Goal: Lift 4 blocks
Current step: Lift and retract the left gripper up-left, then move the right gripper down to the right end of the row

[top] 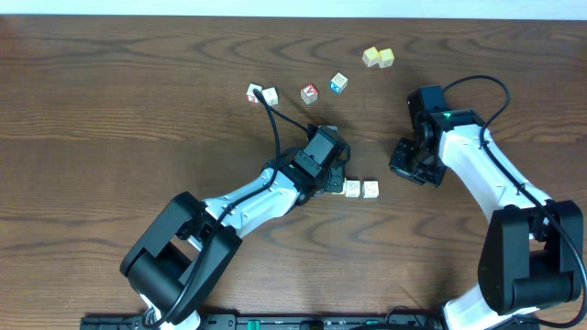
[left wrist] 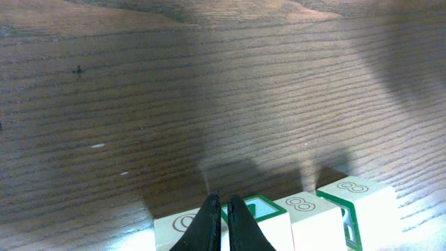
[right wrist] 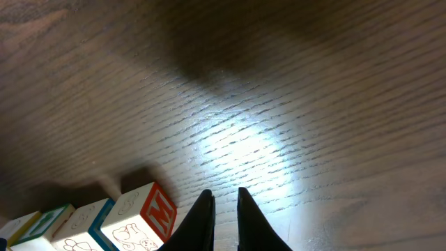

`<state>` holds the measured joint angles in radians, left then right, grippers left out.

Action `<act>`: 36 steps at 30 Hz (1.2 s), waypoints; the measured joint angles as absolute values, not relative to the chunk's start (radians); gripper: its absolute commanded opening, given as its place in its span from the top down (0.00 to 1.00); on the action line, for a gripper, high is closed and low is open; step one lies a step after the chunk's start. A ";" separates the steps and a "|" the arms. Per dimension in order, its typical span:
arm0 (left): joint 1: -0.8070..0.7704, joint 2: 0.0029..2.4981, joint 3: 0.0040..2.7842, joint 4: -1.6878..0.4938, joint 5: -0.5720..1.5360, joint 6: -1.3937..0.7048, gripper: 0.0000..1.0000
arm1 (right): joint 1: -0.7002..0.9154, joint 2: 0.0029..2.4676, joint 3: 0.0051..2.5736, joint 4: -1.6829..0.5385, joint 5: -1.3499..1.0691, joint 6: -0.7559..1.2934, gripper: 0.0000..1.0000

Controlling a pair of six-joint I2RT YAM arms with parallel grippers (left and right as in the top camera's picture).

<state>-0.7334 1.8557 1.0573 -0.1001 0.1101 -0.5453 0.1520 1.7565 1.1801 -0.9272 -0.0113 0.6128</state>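
Note:
The 4 blocks lie side by side in a short pale row; two of them (top: pixel 361 189) show to the right of my left gripper (top: pixel 336 184), which covers the others. In the left wrist view the row (left wrist: pixel 310 217) crosses the bottom edge, some tops marked with an 8 or green borders. The left gripper (left wrist: pixel 224 209) is shut, its tips over the seam between the two leftmost blocks. My right gripper (top: pixel 401 170) hangs just right of the row, apart from it. Its jaws (right wrist: pixel 221 209) are shut to a narrow slit over bare wood, beside the end block (right wrist: pixel 139 213) with a red M.
At the back of the table stand a pair of white cubes (top: pixel 262 93), a red-faced cube (top: pixel 309 93), a blue-faced cube (top: pixel 338 83) and two pale yellow cubes (top: pixel 378 58). Both arms reach in from the front edge.

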 measured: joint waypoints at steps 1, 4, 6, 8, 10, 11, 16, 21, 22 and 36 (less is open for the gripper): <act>-0.733 1.856 1.057 -0.100 0.111 -0.545 0.93 | 0.152 1.757 1.180 -0.927 -0.011 0.613 0.90; -0.733 1.856 1.057 -0.100 0.117 -0.545 0.93 | 0.152 1.757 1.180 -0.927 -0.011 0.613 0.90; -0.733 1.856 1.057 -0.100 0.118 -0.545 0.93 | 0.152 1.757 1.180 -0.927 -0.011 0.613 0.90; -0.733 1.856 1.057 -0.100 0.121 -0.545 0.93 | 0.152 1.757 1.180 -0.927 -0.011 0.613 0.90; -0.733 1.856 1.057 -0.100 0.121 -0.545 0.93 | 0.152 1.757 1.180 -0.927 -0.011 0.613 0.90; -0.733 1.856 1.057 -0.099 0.121 -0.545 0.93 | 0.152 1.757 1.180 -0.928 -0.011 0.613 0.90; -0.733 1.856 1.057 -0.091 0.121 -0.545 0.93 | 0.152 1.757 1.180 -0.931 -0.011 0.613 0.90; -0.708 1.836 1.057 -0.097 0.125 -0.553 0.93 | 0.152 1.757 1.180 -0.935 -0.011 0.613 0.93; -0.697 1.819 1.057 -0.102 0.125 -0.560 0.93 | 0.152 1.757 1.180 -0.935 -0.011 0.613 0.93; -0.504 1.571 1.066 -0.480 0.124 -0.600 0.93 | 0.251 1.757 1.179 -0.960 -0.025 0.613 0.99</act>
